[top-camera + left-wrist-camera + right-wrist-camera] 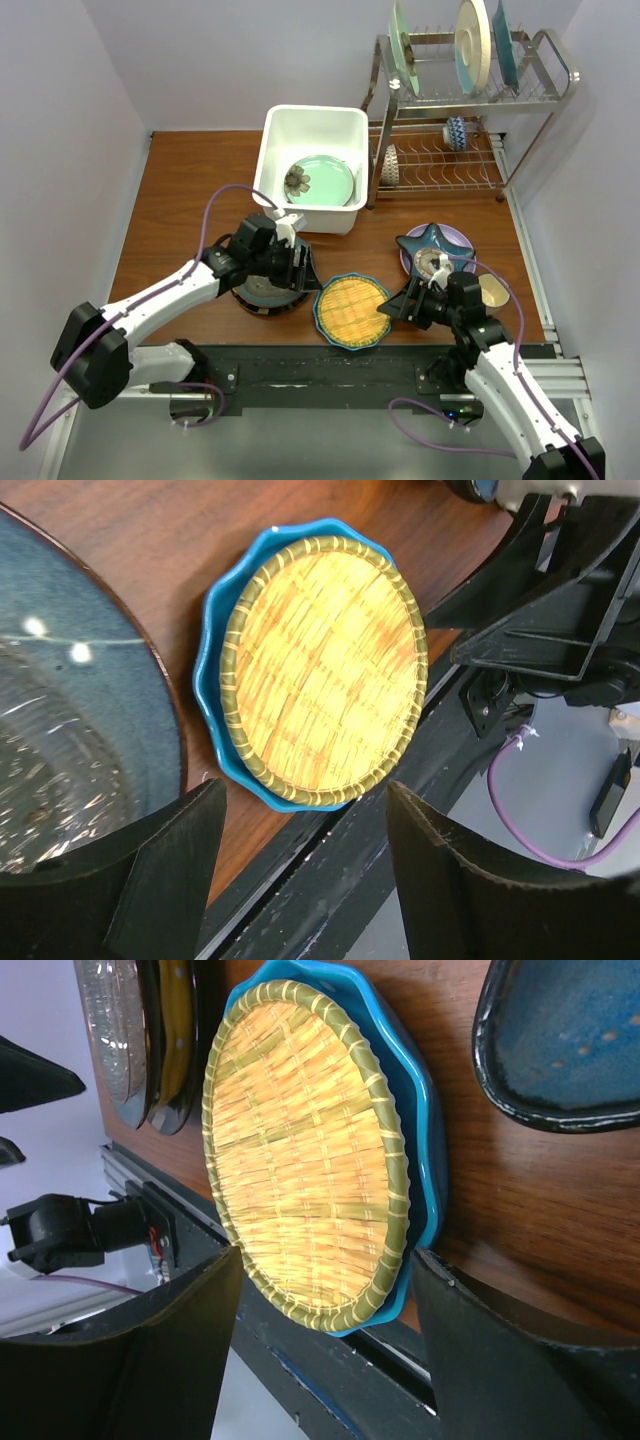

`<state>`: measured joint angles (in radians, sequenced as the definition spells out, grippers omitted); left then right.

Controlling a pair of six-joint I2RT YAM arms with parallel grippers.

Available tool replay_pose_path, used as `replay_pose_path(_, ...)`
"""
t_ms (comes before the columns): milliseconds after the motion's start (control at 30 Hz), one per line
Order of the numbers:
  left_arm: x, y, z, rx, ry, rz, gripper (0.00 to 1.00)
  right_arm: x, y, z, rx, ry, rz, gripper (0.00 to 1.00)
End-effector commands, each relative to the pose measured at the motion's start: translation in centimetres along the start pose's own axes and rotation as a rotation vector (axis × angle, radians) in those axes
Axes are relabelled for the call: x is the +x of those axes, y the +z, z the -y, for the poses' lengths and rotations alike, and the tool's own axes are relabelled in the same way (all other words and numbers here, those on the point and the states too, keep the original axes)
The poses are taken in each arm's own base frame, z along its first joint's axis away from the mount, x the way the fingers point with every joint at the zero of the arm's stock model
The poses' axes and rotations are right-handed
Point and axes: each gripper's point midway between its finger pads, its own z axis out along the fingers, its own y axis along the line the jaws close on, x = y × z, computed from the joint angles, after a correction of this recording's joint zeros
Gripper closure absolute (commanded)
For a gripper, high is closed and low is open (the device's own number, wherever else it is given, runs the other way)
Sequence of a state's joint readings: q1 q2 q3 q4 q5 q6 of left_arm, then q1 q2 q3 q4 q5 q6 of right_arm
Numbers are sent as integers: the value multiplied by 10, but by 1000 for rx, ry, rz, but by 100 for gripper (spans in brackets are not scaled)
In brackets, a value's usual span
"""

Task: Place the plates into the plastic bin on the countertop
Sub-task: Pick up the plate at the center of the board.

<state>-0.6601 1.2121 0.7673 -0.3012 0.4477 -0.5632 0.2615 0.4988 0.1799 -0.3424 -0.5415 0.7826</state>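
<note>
The white plastic bin (pixel 272 150) stands at the back of the countertop (pixel 180 200) with a mint flower plate (pixel 325 180) lying in it. A blue scalloped plate (pixel 322 312) carrying a yellow woven tray (pixel 352 308) lies near the front rail. My right gripper (pixel 396 308) (pixel 325 1255) is turned on its side, its fingers open around that plate's (pixel 425 1110) right rim. My left gripper (pixel 300 265) (pixel 305 800) hangs open and empty above a stack of plates (pixel 262 292), whose dark teal plate (pixel 150 710) holds a clear glass one (pixel 50 770). A blue star-shaped plate (pixel 437 240) (pixel 570 1040) rests on a lilac plate (pixel 470 262).
A metal dish rack (pixel 450 160) at the back right holds three large upright plates (pixel 470 45) and small items on its lower shelf. A cream mug (pixel 492 290) sits beside the lilac plate. The black rail (pixel 330 365) runs along the near edge, and walls close in on both sides.
</note>
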Motion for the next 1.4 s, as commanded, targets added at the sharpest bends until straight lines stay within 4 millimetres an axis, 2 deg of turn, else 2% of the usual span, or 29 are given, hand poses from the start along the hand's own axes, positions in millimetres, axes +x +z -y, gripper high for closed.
replay_pose_path(0,-1,12,12,40,5,2,31,-14,-3,-18,-47,-44,31,31)
replay_pose_path(733,22,38,2,-6,20,-78,32,-11,5,-14,-62,-36,14,31)
replay_pose_path(967,37,47,-1,-15,18,-127,32,-8,7,-8,-49,-37,7,32)
replay_pose_path(1367,50,49,-26,-145,20,-153,32,-7,9,8,9,-58,22,36)
